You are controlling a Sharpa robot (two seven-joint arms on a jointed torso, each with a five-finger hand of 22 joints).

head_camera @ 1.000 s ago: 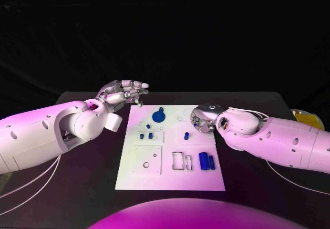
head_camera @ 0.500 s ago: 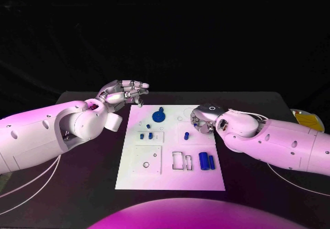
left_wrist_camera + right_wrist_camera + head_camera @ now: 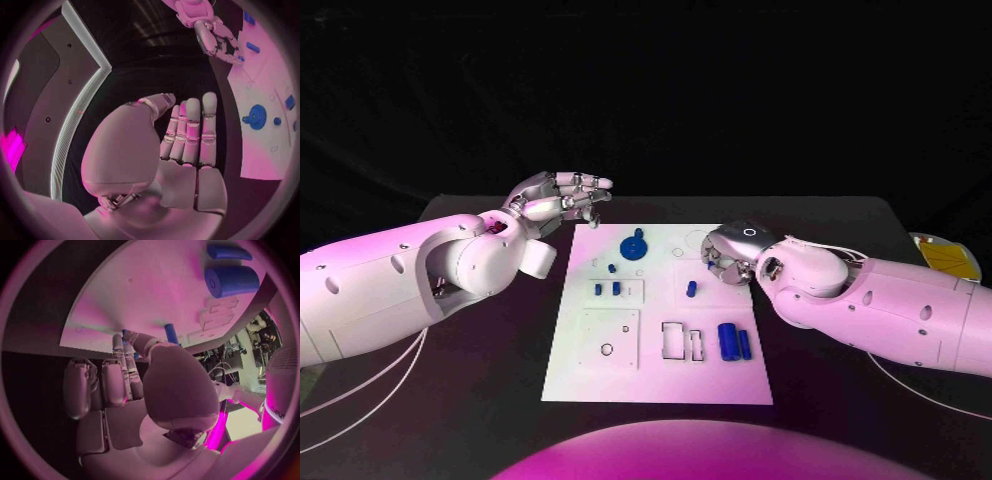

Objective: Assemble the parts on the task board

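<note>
Centrally, task board: the white task board (image 3: 658, 375) lies flat in the middle of the black table (image 3: 473, 400), long side running away from the robot.
Gear part: a blue round part with a raised hub (image 3: 633, 246) sits on the board's far end, nearer the left hand's side; the left wrist view shows it too (image 3: 256, 117), with a small blue dot just beside it.
Small pegs: two short blue pegs (image 3: 607, 288) stand side by side in a framed recess on the board's left half; another small blue peg (image 3: 691, 288) stands alone toward the right half.
Cylinders: a thick blue cylinder (image 3: 727, 338) and a thinner blue rod (image 3: 744, 342) lie parallel, just beside each other, near the board's right edge; the right wrist view shows them as well (image 3: 232, 280).
Right hand: the right hand (image 3: 728, 252) hangs over the board's far right corner, near the lone peg, its fingers (image 3: 128, 365) pointing down at the board; whether they hold anything I cannot tell.
Left hand: the left hand (image 3: 564, 196) hovers beyond the board's far left corner, off the board, fingers (image 3: 190, 130) straight and side by side, holding nothing.
</note>
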